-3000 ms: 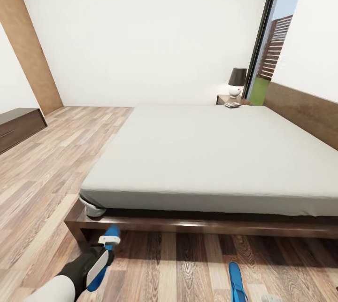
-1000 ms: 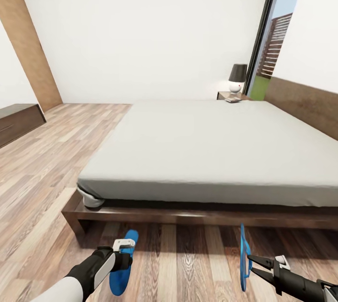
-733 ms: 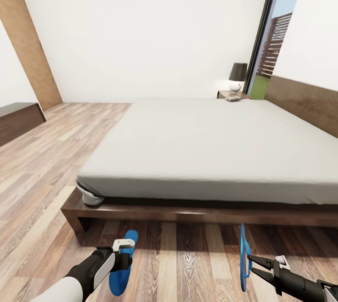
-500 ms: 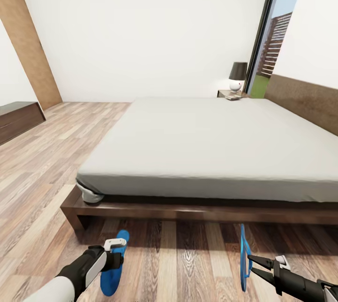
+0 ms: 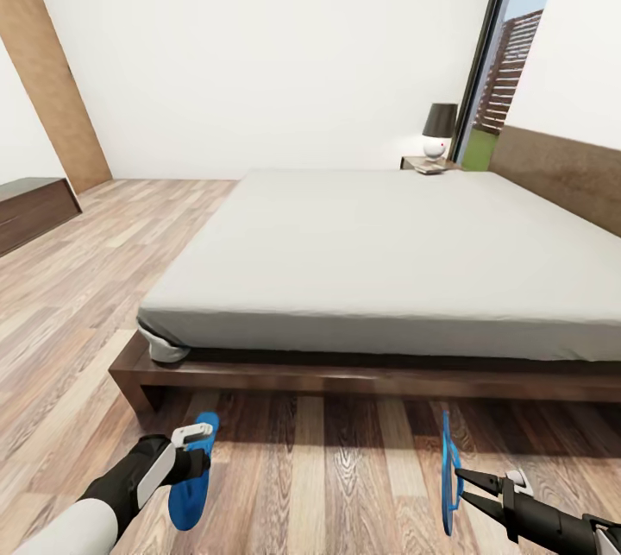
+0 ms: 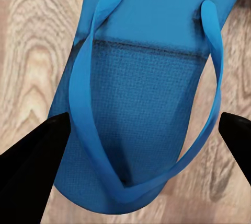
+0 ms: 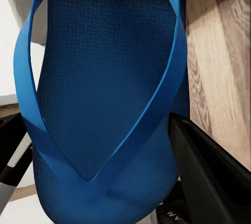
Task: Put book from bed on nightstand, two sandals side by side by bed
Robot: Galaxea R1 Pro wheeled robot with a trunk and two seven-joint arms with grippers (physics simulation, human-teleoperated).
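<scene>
The left gripper (image 5: 191,443) swings outward, away from the bed (image 5: 379,253), and its sandal (image 5: 190,477) goes with it, now further left along the frame's near corner than a second ago. The head camera tilts down slightly, so the bed sits a little higher in view.

the flat dark item (image 5: 434,167) on the small dark wooden nightstand (image 5: 422,163) is too small to identify. the dark wooden cabinet (image 5: 33,210) is cut by the head view's edge. the left pincer (image 5: 193,450) hides part of one bright blue flip-flop (image 5: 190,486); both wrist views crop their flip-flops (image 6: 146,93) (image 7: 104,104).
</scene>
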